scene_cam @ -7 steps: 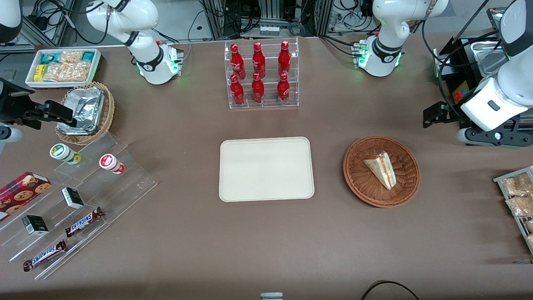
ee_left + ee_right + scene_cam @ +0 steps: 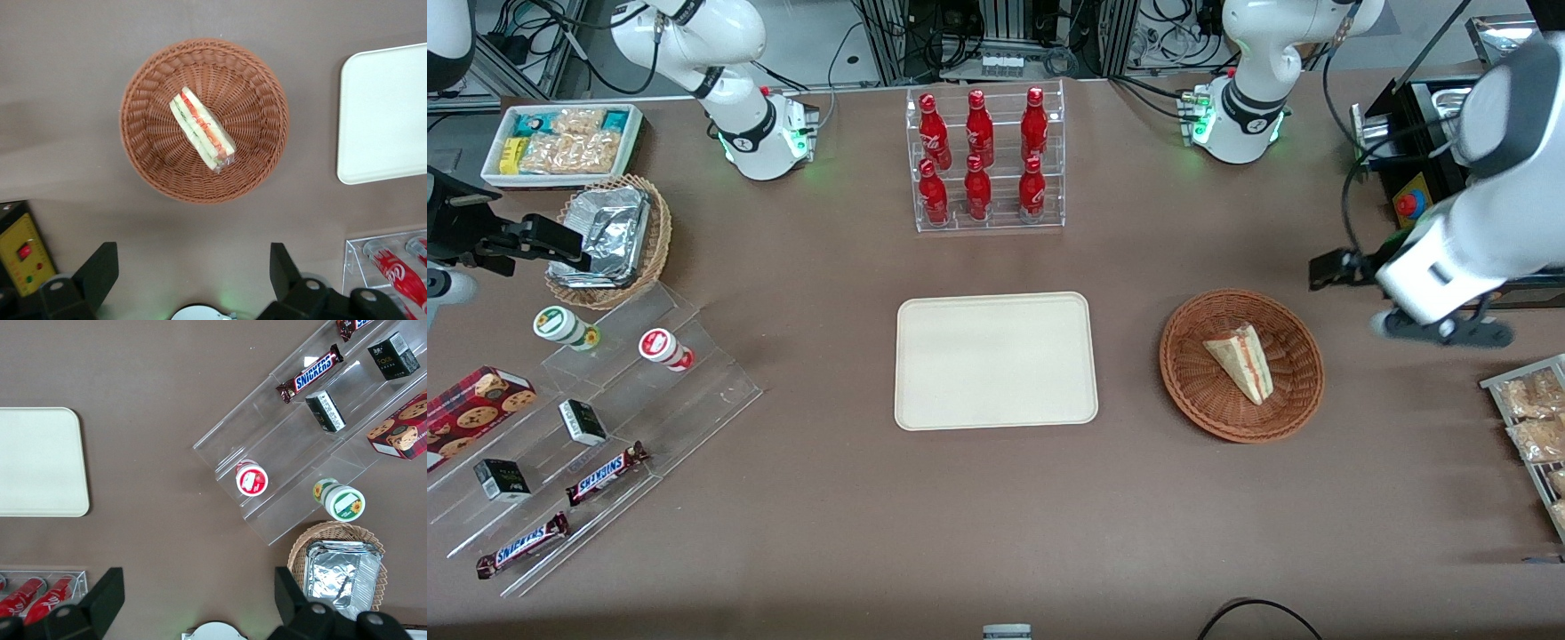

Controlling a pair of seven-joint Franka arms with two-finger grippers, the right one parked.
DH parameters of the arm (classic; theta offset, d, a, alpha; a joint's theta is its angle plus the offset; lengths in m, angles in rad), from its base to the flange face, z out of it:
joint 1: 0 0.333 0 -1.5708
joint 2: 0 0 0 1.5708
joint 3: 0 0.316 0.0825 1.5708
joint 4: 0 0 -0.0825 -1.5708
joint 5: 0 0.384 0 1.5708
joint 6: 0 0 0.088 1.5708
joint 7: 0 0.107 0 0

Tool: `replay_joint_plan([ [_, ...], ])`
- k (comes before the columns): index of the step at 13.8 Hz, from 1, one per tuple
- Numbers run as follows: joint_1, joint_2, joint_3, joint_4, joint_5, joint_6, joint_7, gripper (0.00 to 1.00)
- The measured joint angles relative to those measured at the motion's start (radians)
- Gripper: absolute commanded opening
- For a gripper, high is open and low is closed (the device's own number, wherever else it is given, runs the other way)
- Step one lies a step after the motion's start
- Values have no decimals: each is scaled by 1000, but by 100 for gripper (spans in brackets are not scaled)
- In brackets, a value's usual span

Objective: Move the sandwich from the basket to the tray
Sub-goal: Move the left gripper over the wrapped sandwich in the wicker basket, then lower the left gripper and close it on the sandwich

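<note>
One sandwich (image 2: 202, 129) lies diagonally in basket (image 2: 147, 80), spread-fingered gripper (image 2: 189, 272) hovering high beside basket, tray (image 2: 996, 360) empty.

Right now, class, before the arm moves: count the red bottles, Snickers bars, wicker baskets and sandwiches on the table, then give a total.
Red bottles: 6
Snickers bars: 2
Wicker baskets: 2, the basket and the foil basket
Sandwich: 1, in the basket
Total: 11
The gripper hovers open above the table beside the basket, toward the working arm's end.
</note>
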Motion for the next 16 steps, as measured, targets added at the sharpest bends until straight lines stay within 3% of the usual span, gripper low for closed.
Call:
replay_joint_plan([
  [9,-60,-17,-4,-474,60,584,-177,100],
  [12,-59,-63,-2,-639,60,775,-422,100],
  [16,-60,-57,-3,-678,61,853,-789,100],
])
